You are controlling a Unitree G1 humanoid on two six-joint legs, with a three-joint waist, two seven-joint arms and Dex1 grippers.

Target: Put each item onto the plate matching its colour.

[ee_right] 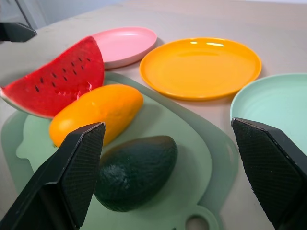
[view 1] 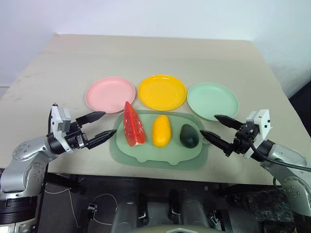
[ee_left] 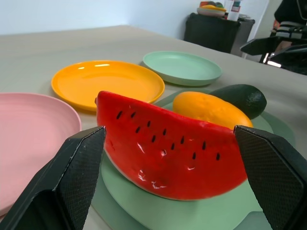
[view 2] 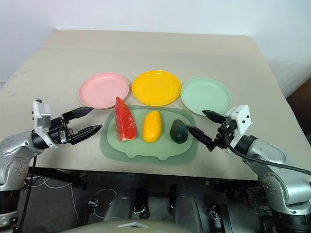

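Observation:
A red watermelon wedge (view 1: 132, 126), a yellow mango (view 1: 161, 130) and a dark green avocado (view 1: 189, 136) lie in a row on a pale-green tray (view 1: 160, 154). Behind the tray stand a pink plate (view 1: 110, 94), a yellow plate (view 1: 162, 91) and a mint green plate (view 1: 213, 100), all bare. My left gripper (view 1: 99, 127) hovers open just left of the tray, pointing at the watermelon. My right gripper (view 1: 218, 129) hovers open just right of the tray, pointing at the avocado. Neither gripper touches anything.
The beige table (view 1: 155, 53) stretches away behind the plates. The tray sits close to the table's front edge (view 1: 160, 175). A dark cabinet (ee_left: 218, 31) stands off past the table's right side.

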